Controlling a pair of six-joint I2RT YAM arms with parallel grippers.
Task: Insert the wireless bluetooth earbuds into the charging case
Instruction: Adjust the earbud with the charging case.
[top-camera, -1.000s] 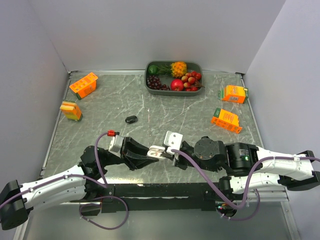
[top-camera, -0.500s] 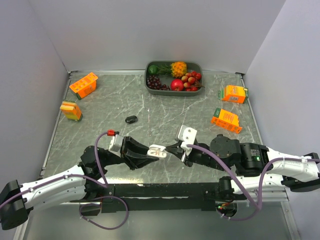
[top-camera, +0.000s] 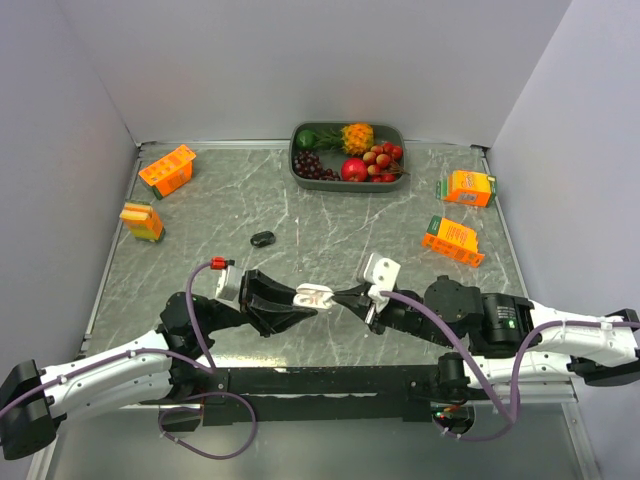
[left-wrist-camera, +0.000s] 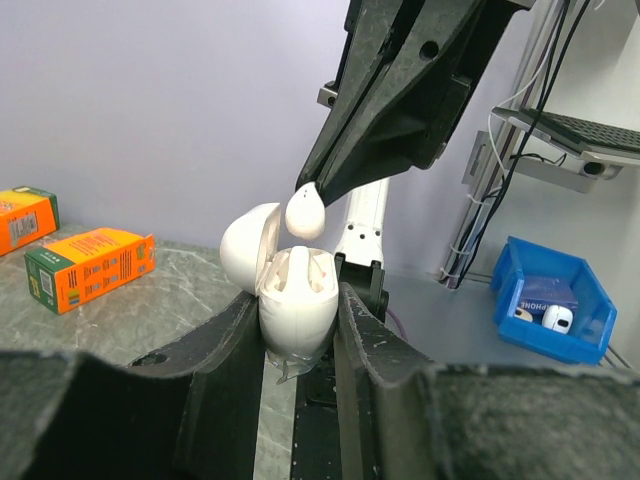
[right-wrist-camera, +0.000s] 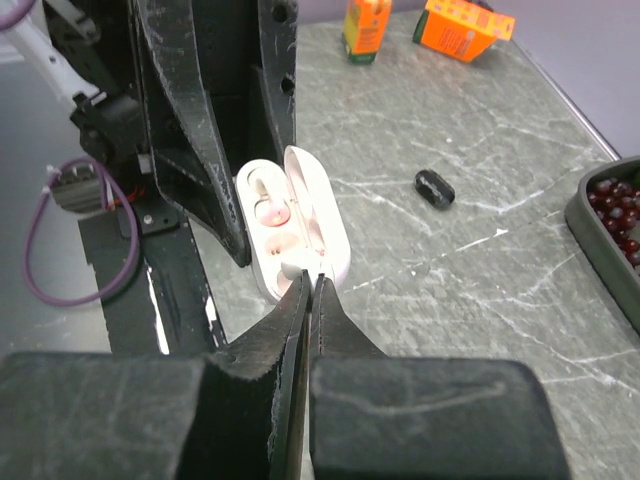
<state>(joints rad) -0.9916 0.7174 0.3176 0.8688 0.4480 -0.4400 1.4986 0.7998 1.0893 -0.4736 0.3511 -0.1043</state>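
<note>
I see one open white case (left-wrist-camera: 297, 312) clamped in my left gripper (top-camera: 297, 301), one white earbud (left-wrist-camera: 305, 213) pinched in my right gripper (right-wrist-camera: 310, 284) just above, four orange boxes (top-camera: 166, 170)

The marbled table (top-camera: 300, 225) holds four orange cartons (top-camera: 166, 170), a fruit tray (top-camera: 345, 186), a black object (top-camera: 263, 239).

Left gripper (top-camera: 303, 299) clamped, right gripper (top-camera: 340, 298) pinched shut, both held high, tips facing, nearly meeting
</note>
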